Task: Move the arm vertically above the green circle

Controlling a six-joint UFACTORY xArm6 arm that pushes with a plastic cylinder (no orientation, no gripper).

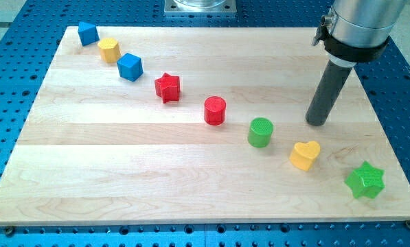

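Tip (317,123) | right of green circle (260,132) | apart, above yellow heart (305,155)

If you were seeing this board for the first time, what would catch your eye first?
A diagonal row of coloured blocks runs from the blue block at the view's top left down to the green star at the bottom right. My tip rests right of the green circle, apart from it.

The worktop (191,171) is pale wood with visible grain, smooth and matt. The green circle (260,132) looks like ribbed plastic — faintly glossy. The rod above my tip (317,123) is dark and matt — its upper collar (359,24) brushed metal.
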